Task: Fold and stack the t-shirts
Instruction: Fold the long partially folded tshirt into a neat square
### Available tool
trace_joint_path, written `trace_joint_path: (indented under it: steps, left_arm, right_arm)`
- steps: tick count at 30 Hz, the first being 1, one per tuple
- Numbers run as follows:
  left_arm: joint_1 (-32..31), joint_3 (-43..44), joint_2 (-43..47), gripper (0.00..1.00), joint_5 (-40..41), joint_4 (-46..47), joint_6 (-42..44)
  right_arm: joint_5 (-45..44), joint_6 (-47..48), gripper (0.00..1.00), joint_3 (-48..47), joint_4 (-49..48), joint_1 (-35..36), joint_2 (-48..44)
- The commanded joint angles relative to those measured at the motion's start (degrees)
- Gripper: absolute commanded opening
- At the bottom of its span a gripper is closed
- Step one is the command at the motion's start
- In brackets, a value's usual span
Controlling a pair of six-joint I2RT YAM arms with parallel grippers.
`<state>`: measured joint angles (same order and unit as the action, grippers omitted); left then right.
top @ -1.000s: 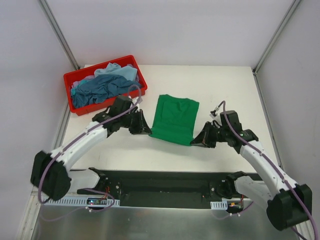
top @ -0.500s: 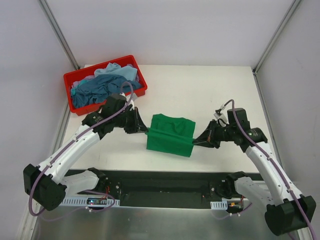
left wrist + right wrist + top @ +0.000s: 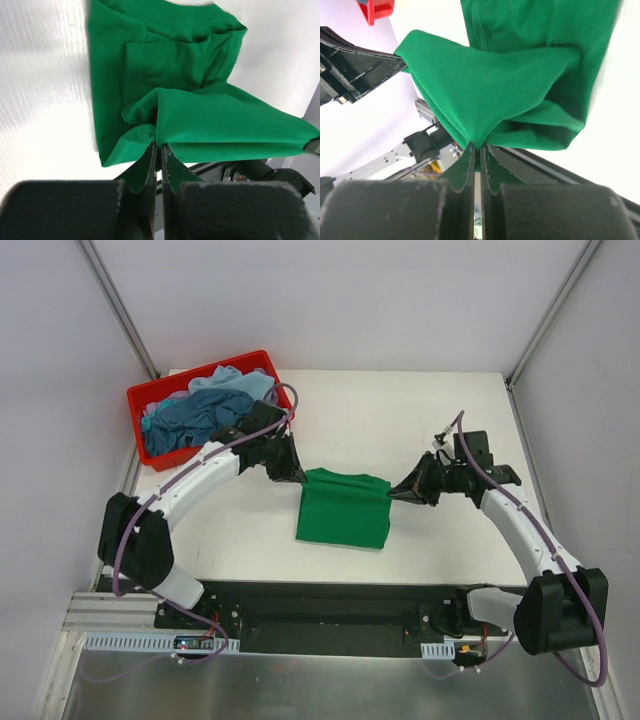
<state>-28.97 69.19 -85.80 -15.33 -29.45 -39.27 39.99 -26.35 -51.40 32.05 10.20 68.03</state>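
**Fold under way: first of several shirts in both grippers**

Both arms have hold of the bright green t-shirt (image 3: 345, 512) at mid-table. The left gripper (image 3: 298, 478) has its fingers pressed narrow on one corner of the cloth. The right gripper (image 3: 398, 495) is likewise pinched thin on the opposite corner. Between the two sets of fingertips a doubled layer of green fabric hangs taut and raised. The rest of the garment lies flat on the white table (image 3: 420, 420) below and ahead of the fingers. From the left wrist camera, the collar band shows at the far end of that flat part, well beyond the fingertips.

Judged from this, the job is in its early part. The green shirt has been narrowed into a compact rectangle and is partway through a crosswise fold. The lifted edge has not yet been laid down or let go, so that fold cannot be counted as finished.

More garments wait behind the left gripper: dark teal-blue, pale blue, purple and turquoise ones. They lie crumpled together in the red bin (image 3: 168, 456), unfolded and untouched. No stack exists yet. All the binned shirts have to be drawn out, folded and placed on the green one.
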Motion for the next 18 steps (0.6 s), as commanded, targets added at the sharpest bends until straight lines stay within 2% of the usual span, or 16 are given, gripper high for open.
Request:
trace_joint_path:
  steps: [1, 13, 18]
  left_arm:
    - [2.0, 4.9, -5.1, 0.0, 5.1, -1.5, 2.6]
    - [4.1, 11.0, -15.8, 0.0, 7.2, -1.6, 3.2]
    - [5.3, 14.0, -20.7, 0.0, 5.3, -1.6, 3.9]
  right_arm:
    - [-6.4, 1.1, 0.0, -1.4, -6.0, -1.4, 2.1]
    - [-3.9, 3.7, 0.01, -5.7, -12.5, -2.5, 19.1]
    - [-5.1, 2.8, 0.01, -7.0, -16.1, -3.1, 24.9]
